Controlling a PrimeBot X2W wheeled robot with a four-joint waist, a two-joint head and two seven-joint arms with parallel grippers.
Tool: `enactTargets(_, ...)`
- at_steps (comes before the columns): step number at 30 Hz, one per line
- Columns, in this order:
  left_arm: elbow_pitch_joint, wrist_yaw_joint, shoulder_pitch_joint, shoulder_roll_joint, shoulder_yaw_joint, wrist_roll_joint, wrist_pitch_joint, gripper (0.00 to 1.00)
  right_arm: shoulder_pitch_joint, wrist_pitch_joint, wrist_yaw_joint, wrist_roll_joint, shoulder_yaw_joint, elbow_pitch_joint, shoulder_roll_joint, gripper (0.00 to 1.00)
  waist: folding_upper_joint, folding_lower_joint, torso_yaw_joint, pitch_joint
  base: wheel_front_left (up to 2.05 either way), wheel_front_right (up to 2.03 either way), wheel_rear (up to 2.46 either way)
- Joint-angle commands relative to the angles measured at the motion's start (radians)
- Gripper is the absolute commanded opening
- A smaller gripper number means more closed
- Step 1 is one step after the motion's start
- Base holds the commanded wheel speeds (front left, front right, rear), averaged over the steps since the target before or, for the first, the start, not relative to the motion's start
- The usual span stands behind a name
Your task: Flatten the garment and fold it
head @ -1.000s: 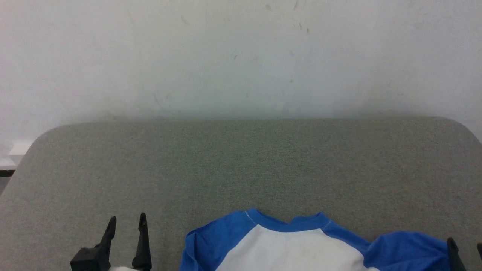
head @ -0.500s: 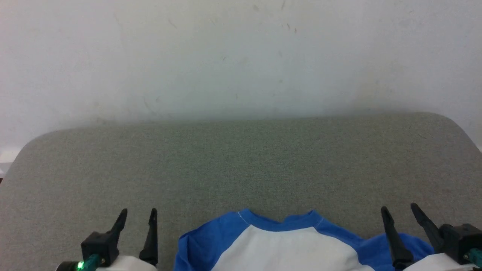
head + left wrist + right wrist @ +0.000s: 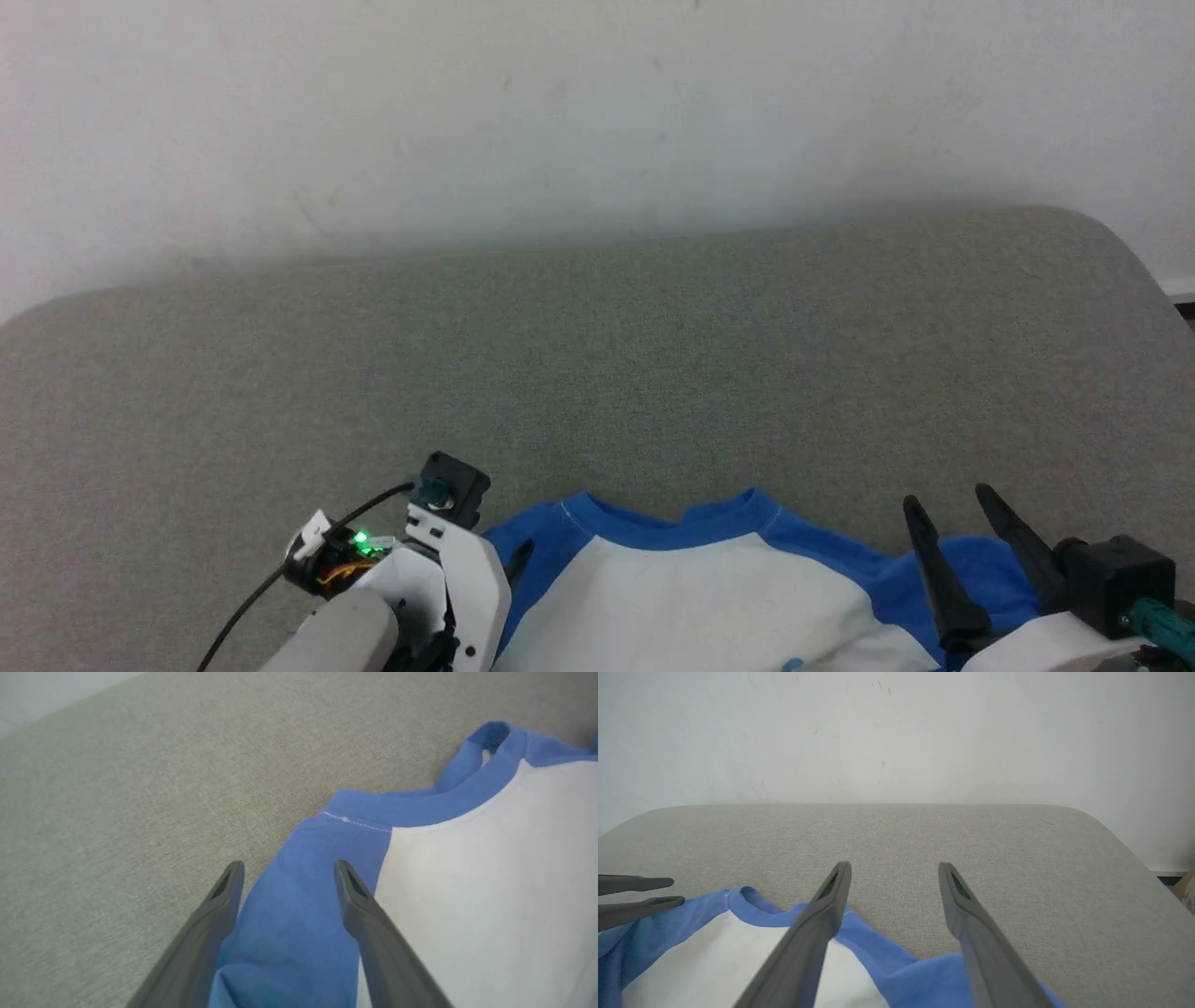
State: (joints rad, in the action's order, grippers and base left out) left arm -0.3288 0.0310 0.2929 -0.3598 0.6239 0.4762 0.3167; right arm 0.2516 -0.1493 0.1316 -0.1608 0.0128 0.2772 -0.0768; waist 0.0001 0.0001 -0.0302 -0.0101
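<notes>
Garment (image 3: 709, 607): white body, blue shoulders. It lies at the near edge of the grey fabric-covered table (image 3: 597, 355), from the middle toward the right, and runs off the bottom of the head view. Its blue collar (image 3: 709, 525) points at the far edge. White front lies fairly smooth; blue cloth on the robot's right is bunched.

Left gripper (image 3: 286, 868): tipped down over the garment's blue left shoulder, jaws apart. In the left wrist view one finger is over the shoulder's outer edge next to bare table and the other is near the blue/white seam, with blue cloth between them. Contact with cloth: cannot tell.

Right gripper (image 3: 948, 499): above the bunched blue cloth near the near right corner, fingers pointing toward the far edge, jaws apart, nothing between them.

Behind the far edge: white wall (image 3: 597, 112), lightly scuffed.
</notes>
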Motion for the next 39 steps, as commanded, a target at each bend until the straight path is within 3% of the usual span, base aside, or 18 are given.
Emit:
enactTargets(1,-0.023,0.007,0.023,0.001,0.01,-0.006,0.018,1.0,-0.015,-0.001,-0.001,-0.006,0.003,-0.003,0.0,1.0,-0.0001,-0.0001,-0.025,0.025,0.0,0.0,0.0)
enactTargets(8,-0.233,0.028,0.09,-0.001,0.094,-0.042,0.229,1.0,-0.031,0.0,-0.001,-0.02,0.002,-0.027,0.004,1.0,-0.0001,-0.0001,-0.056,0.048,0.0,0.0,0.0)
enactTargets(9,-0.251,0.04,0.088,0.005,0.109,-0.034,0.274,0.94,-0.032,-0.001,-0.001,-0.022,-0.001,-0.03,0.004,1.0,-0.0001,-0.0001,-0.058,0.048,0.0,0.0,0.0)
enactTargets(10,-0.261,0.052,0.086,0.009,0.124,-0.026,0.312,0.81,-0.033,-0.002,-0.001,-0.023,-0.005,-0.032,0.004,1.0,-0.0001,-0.0001,-0.059,0.048,0.0,0.0,0.0)
enactTargets(11,-0.266,0.062,0.083,0.014,0.135,-0.013,0.344,0.0,-0.035,-0.003,-0.001,-0.025,-0.009,-0.034,0.003,1.0,-0.0001,-0.0001,-0.059,0.048,0.0,0.0,0.0)
enactTargets(15,-0.259,0.076,0.07,0.015,0.149,0.028,0.418,0.0,-0.057,-0.014,-0.001,-0.053,-0.013,-0.052,-0.015,1.0,-0.0001,-0.0001,-0.058,0.045,0.0,0.0,0.0)
enactTargets(20,-0.203,0.006,0.049,-0.001,0.093,0.039,0.324,0.0,-0.159,-0.135,-0.001,-0.14,0.017,-0.168,-0.115,1.0,-0.0001,-0.0001,-0.058,0.044,0.0,0.0,0.0)
enactTargets(25,-0.11,-0.039,0.028,-0.01,0.048,0.045,0.218,0.0,-0.322,-0.353,-0.001,-0.262,0.161,-0.349,-0.266,1.0,-0.0001,-0.0001,-0.027,0.052,0.0,0.0,0.0)
enactTargets(29,-0.046,-0.051,0.027,-0.01,0.035,0.043,0.17,0.0,-0.435,-0.461,-0.001,-0.35,0.295,-0.463,-0.35,1.0,-0.0001,-0.0001,0.009,0.064,0.0,0.0,0.0)
enactTargets(35,0.013,-0.055,0.026,-0.01,0.028,0.047,0.134,0.0,-0.534,-0.546,-0.001,-0.471,0.499,-0.612,-0.402,1.0,-0.0001,-0.0001,0.046,0.085,0.0,0.0,0.0)
enactTargets(39,0.039,-0.057,0.018,-0.012,0.022,0.055,0.113,0.0,-0.559,-0.67,-0.001,-0.585,0.637,-0.692,-0.425,1.0,-0.0001,-0.0001,0.062,0.089,0.0,0.0,0.0)
